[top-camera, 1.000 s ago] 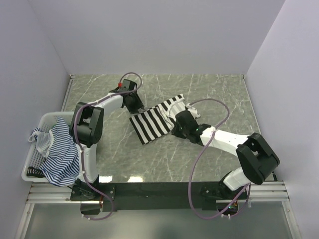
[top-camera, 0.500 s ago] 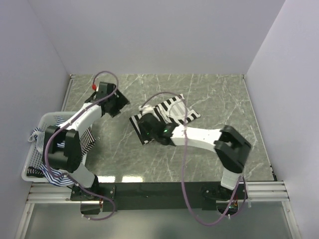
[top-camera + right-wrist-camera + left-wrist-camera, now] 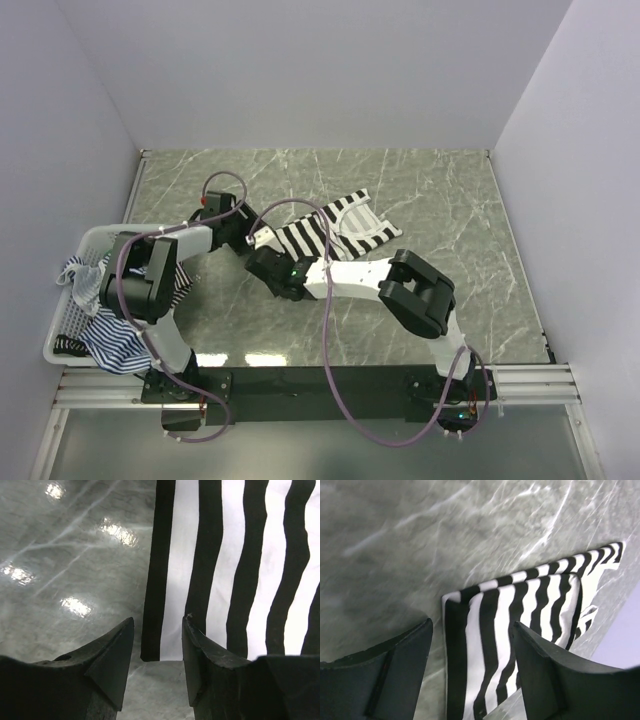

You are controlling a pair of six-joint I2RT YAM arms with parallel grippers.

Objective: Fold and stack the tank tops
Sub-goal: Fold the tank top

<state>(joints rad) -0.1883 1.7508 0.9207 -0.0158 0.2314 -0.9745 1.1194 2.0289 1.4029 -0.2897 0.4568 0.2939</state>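
Note:
The black-and-white striped tank top (image 3: 322, 232) lies flat on the marble table, near the middle. My left gripper (image 3: 246, 240) hangs open at its left edge; in the left wrist view the cloth's (image 3: 520, 605) corner lies below the spread jaws of the left gripper (image 3: 471, 625). My right gripper (image 3: 268, 270) is open at the near-left corner. The right wrist view shows the striped hem (image 3: 240, 565) ending just beyond that gripper (image 3: 158, 620), nothing pinched. Blue-and-white striped tank tops (image 3: 122, 325) are heaped in the basket.
A white mesh basket (image 3: 92, 236) stands at the table's left edge, with blue striped cloth hanging over its near rim. The right arm's forearm (image 3: 355, 275) stretches across the table just in front of the striped top. Grey walls close the left, back and right.
The right gripper has slid leftward along the striped top to its near-left corner. The left gripper swung out to the left, then came back to the top's left edge. Both jaws have widened.

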